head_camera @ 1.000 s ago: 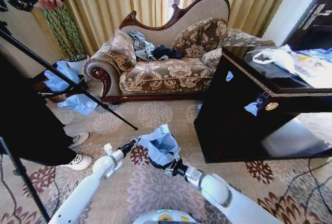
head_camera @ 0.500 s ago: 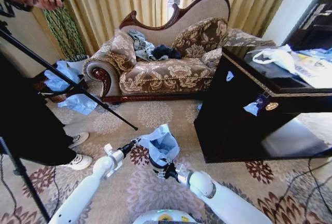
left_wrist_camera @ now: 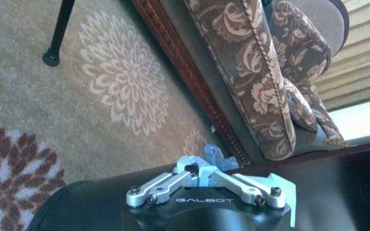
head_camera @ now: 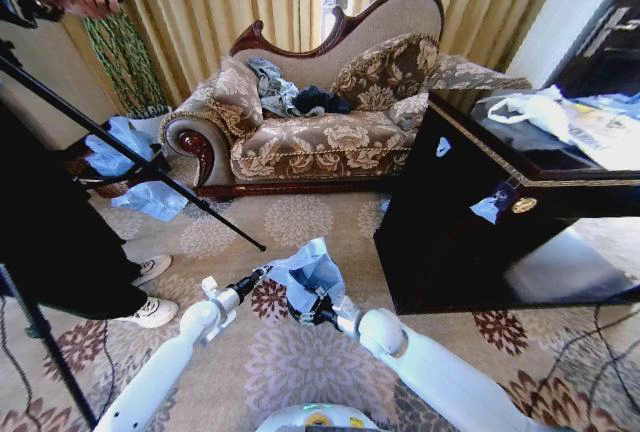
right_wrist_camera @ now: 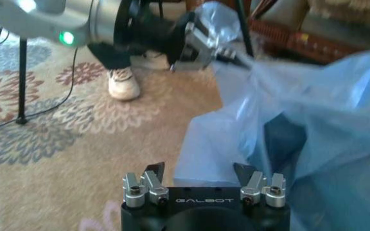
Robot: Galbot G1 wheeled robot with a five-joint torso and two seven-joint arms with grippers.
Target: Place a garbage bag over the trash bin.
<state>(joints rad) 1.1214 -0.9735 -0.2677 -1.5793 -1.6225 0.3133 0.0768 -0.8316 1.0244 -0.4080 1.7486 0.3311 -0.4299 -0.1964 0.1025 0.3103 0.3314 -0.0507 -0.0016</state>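
Pale blue, slightly see-through plastic, the thin garbage bag [head_camera: 308,274] is draped in crumpled folds over the small black cylindrical trash bin [head_camera: 296,314], which stands on the patterned floral carpet [head_camera: 300,222] in front of the robot, between its two arms. The left gripper [head_camera: 262,273] holds one side of the bag, its jaws pinched shut on a fold of the film; the left wrist view shows the closed fingertips [left_wrist_camera: 196,169] with pale blue plastic caught between them and the bin's dark curved wall just below. The right gripper [head_camera: 316,310] sits low at the near side of the bin, touching the hanging plastic; in the right wrist view its jaws stand spread apart, with the loose bag [right_wrist_camera: 300,120] billowing just ahead of them and the left gripper [right_wrist_camera: 227,54] farther off, pulling the film taut. Behind the bin stands an ornate brown floral sofa [head_camera: 320,122], and to the right a dark wooden cabinet [head_camera: 470,222].
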